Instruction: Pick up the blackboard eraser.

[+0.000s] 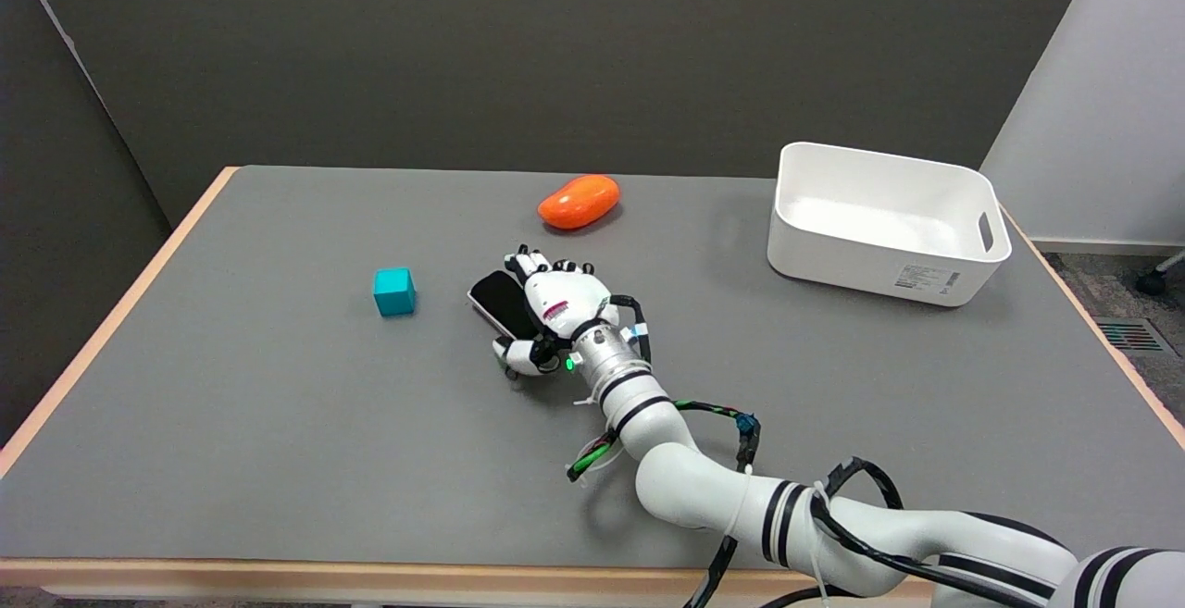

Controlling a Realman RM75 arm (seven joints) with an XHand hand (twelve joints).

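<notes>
On the grey table [278, 423] with a pale wood edge, before a dark wall, the right hand [554, 310] curls its fingers round the black eraser [501, 304] mid-table.

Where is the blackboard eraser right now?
In the head view, the blackboard eraser sits near the table's middle, in the robot hand, between the teal cube on its left and the white bin far right.
</notes>
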